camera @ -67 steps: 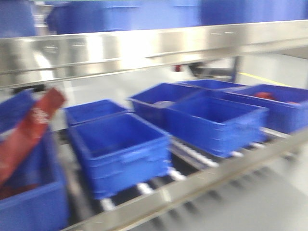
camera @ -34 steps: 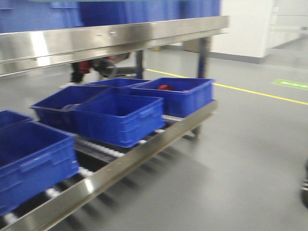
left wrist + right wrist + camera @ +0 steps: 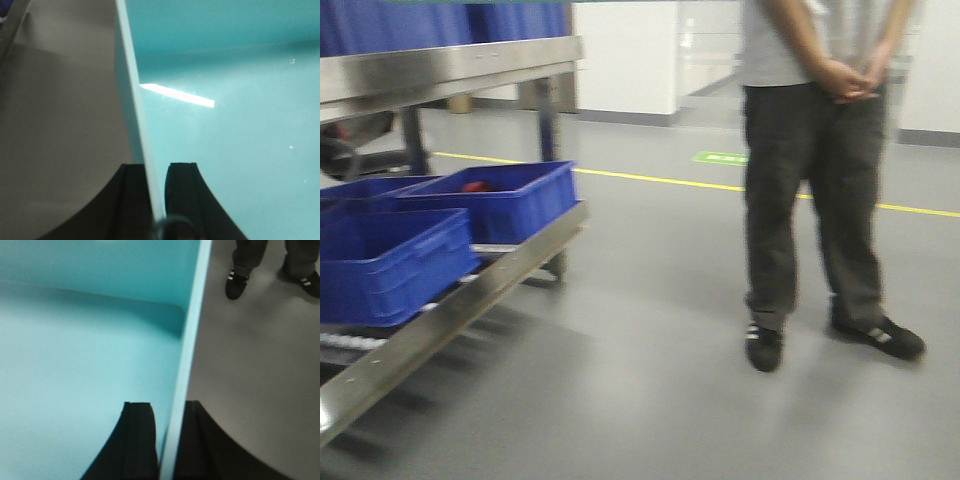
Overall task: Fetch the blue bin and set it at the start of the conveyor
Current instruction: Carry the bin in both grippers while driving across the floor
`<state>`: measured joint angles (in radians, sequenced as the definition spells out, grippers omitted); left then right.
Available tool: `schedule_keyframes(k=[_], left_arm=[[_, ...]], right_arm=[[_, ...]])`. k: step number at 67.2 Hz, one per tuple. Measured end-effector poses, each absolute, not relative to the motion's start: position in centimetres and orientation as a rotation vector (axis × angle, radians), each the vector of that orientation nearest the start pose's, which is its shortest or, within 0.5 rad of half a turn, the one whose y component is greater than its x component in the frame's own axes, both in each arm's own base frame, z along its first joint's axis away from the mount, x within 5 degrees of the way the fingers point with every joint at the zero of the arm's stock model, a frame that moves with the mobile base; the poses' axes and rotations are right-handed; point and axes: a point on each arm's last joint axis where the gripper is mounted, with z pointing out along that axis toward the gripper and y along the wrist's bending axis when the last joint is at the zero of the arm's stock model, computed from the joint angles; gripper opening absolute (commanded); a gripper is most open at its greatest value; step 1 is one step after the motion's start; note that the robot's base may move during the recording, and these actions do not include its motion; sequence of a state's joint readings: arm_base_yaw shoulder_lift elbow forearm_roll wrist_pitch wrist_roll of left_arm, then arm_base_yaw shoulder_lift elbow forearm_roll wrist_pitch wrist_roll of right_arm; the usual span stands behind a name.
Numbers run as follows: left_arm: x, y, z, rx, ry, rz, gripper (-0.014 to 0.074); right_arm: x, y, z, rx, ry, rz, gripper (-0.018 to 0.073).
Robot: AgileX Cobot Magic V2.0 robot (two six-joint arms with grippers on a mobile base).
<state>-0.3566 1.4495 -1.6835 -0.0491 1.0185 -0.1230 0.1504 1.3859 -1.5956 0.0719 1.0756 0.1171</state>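
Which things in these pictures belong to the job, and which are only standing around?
Job: blue bin; left gripper and right gripper, each clamped on a bin wall.
Not the job: dark blue bins, steel roller rack, standing person.

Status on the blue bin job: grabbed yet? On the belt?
Done: the blue bin is grasped, with the left gripper and right gripper each shut on a side wall and bare floor showing beside it. In hand: it is held between both arms, facing the steel roller rack end and a standing person. Left: the conveyor start is in no view, so setting the bin down remains.
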Motion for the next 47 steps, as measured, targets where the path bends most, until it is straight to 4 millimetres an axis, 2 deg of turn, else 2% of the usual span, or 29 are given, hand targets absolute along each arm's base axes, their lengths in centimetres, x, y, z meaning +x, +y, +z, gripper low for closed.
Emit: schedule_keyframes(k=[47], left_arm=[[28.43, -11.0, 44.96, 0.259, 2.272, -0.313, -0.0111]], right_arm=[[28.0, 4.82, 43.83, -0.03, 2.357, 0.222, -0.0143]])
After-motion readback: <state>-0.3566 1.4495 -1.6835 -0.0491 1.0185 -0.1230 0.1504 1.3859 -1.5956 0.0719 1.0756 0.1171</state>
